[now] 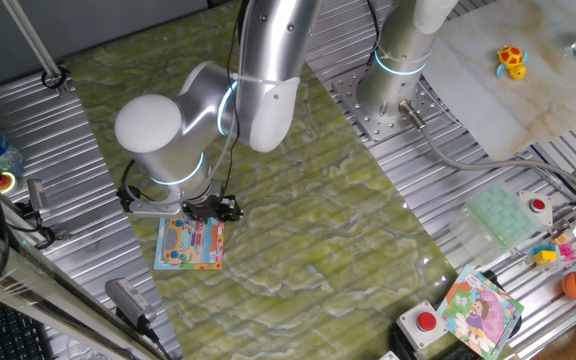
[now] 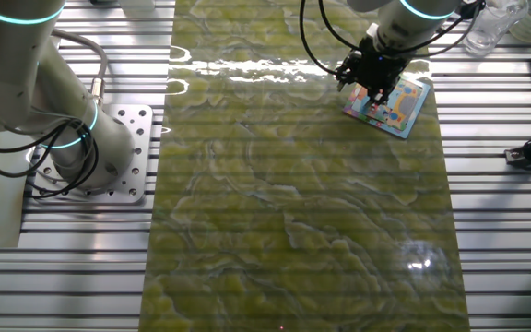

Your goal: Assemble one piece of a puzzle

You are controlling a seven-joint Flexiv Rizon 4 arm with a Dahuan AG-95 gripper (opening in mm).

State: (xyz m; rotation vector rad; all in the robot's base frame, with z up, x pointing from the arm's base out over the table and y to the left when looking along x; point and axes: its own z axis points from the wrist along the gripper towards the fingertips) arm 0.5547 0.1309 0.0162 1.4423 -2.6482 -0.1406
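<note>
Claw (image 2: pixel 377 89) first: it hangs low over the near corner of the puzzle (image 2: pixel 402 108), its dark fingers pointing down at the picture, and neither view lets me tell whether they are parted or pinched together. In the one fixed view the claw sits at the board's upper edge, with the wrist and the arm's big white elbow crowding just above it.

Beneath and just beyond the claw lies the puzzle itself, a square board with a light-blue border and an orange, pink and yellow cartoon, flat on the green mat. Well away from the claw, out on the metal slats, rests a second board (image 1: pixel 480 312) in purple and green, which is not the one wanted.

Smallest of all is the piece, and I cannot find it: it may be between the fingertips or already on the board, hidden under them.

My judgement is that the seating is the risk. If the piece meets its gap slightly turned, pressing could tilt it, or push the unanchored board across the mat.
</note>
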